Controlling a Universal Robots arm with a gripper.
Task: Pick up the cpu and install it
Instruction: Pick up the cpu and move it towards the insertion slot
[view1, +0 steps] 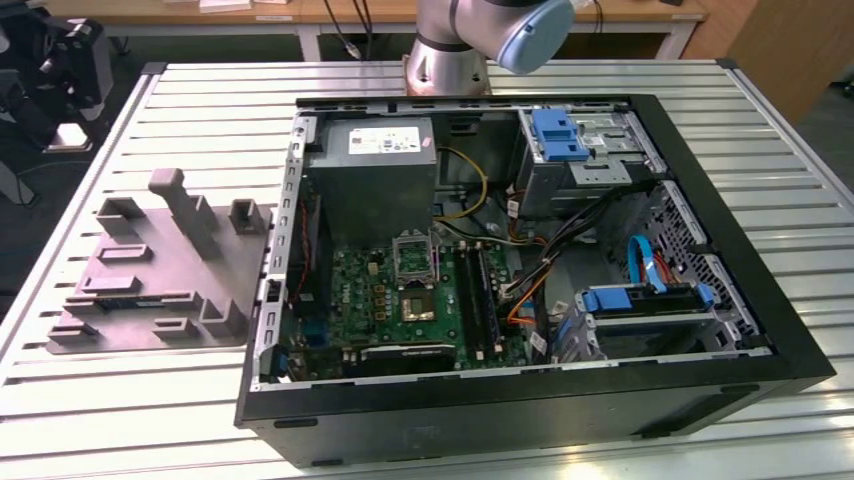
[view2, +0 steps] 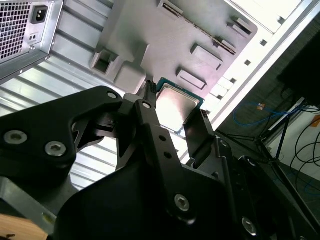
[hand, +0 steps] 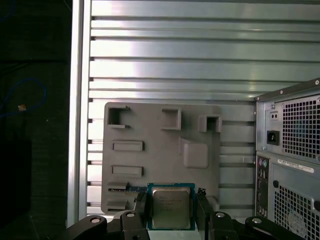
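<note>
Gripper (hand: 171, 201): black fingers (hand: 141, 207) pressed against two opposite edges of the cpu (hand: 171, 211), pinching it.
Cpu: held flat between the fingers with its metal top facing both wrist views, seen over one edge of the fixture tray (view1: 160, 270).
Fixture tray: grey, moulded with pockets and posts; lies on the slatted table (view1: 120, 400), just beside the computer case (view1: 787, 330).
Computer case: side open; green motherboard (view1: 380, 300) and socket (view1: 416, 302) exposed.
</note>
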